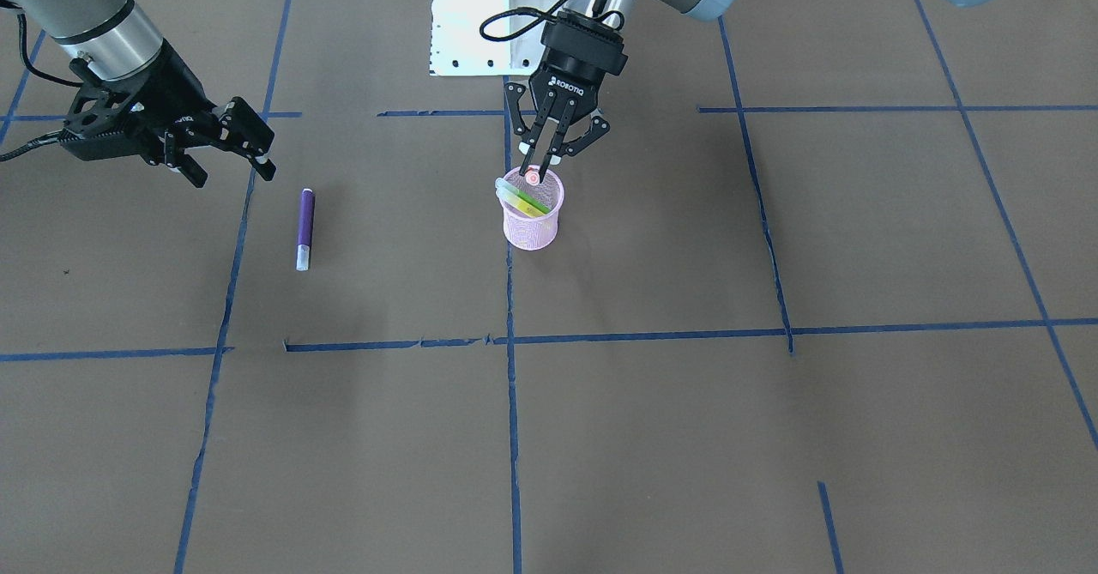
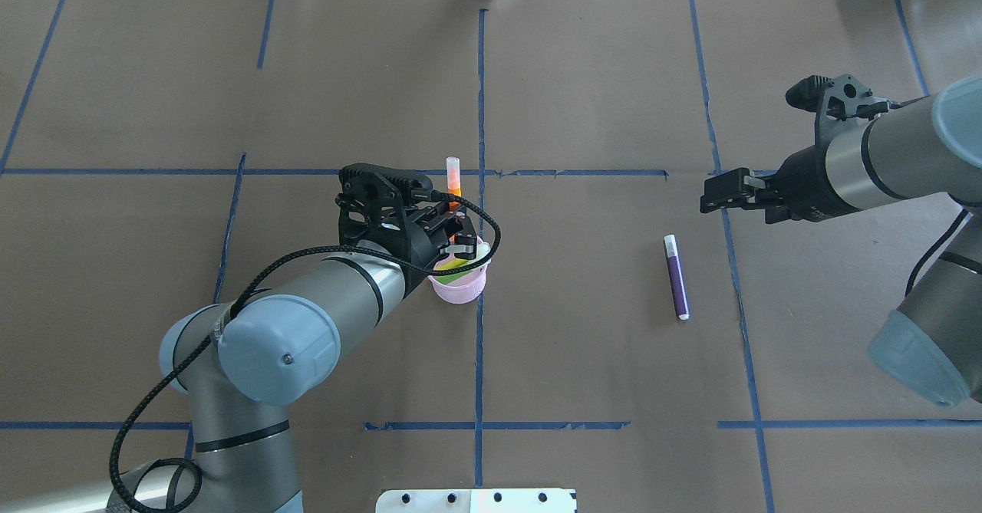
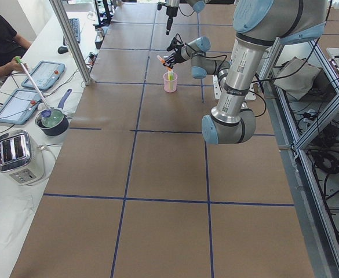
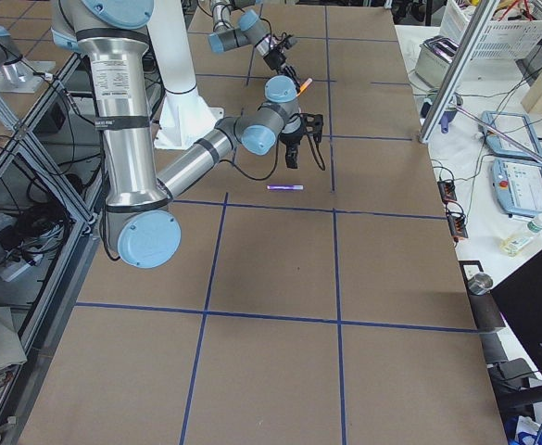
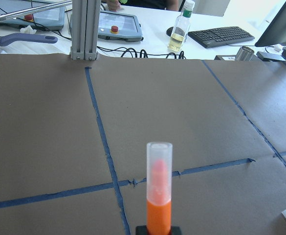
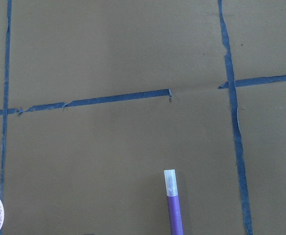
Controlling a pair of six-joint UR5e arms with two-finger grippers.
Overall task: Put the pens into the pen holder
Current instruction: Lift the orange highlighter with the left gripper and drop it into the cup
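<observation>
Orange pen gripped over the pink mesh pen holder [image 1: 532,224].
The left gripper [image 1: 537,171] has its fingers clamped on the orange pen [image 5: 159,198] (clear cap outward) above the holder, where the green and yellow pens lean. The purple pen [image 2: 676,277] lies flat, well apart. The right gripper [image 1: 232,175] hovers with fingers spread, empty.

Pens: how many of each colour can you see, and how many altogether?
purple pen: 1
orange pen: 1
green pen: 1
yellow pen: 1
Total: 4 pens
</observation>
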